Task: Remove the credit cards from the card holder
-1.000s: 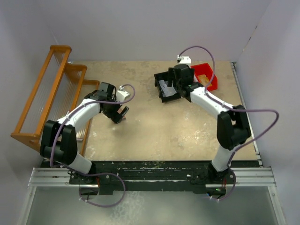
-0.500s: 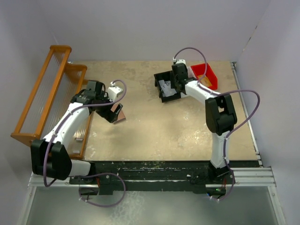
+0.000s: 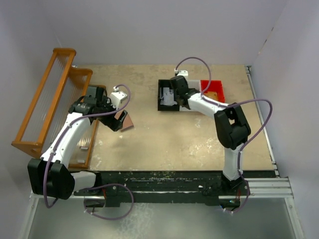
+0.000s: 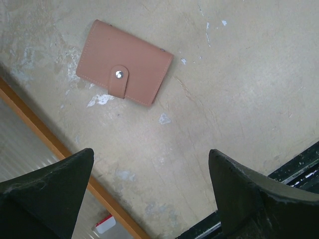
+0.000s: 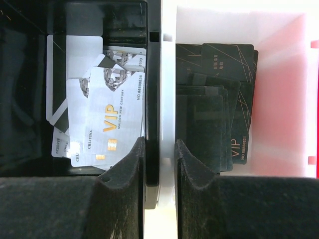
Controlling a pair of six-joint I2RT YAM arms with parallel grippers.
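Halfway back, left side: left gripper [image 4: 150, 153] hangs above the table [image 4: 239, 74], touching nothing.
Left fingers: spread wide, nothing between them.
Wallet [image 4: 124, 62]: flat on the table, folded, with its snap tab fastened. In the wrist view it sits askew ahead of the fingertips, nearer the left-hand finger [image 4: 50, 194], clear of both and outside the gap.
From above: the wallet shows just beside the gripper head, on the side toward the table's middle.
Rack [image 3: 45, 99]: orange, along the left edge; its rail runs close by the wallet without touching it.
Far side, centre: right gripper [image 5: 159, 149] reaches over a row of bins.
Right fingers: drawn close, pinching the two touching walls where the black bin [image 5: 152, 74] meets the white bin [image 5: 168, 74], one finger inside each.
Pale cards [image 5: 107, 119]: a loose, overlapping pile in the black bin, some with a dark stripe.
Dark cards [image 5: 214, 119]: stacked in the white bin.
Red bin [image 3: 218, 84]: last in the row, against the white bin, with an orange card [image 3: 212, 93] lying inside.
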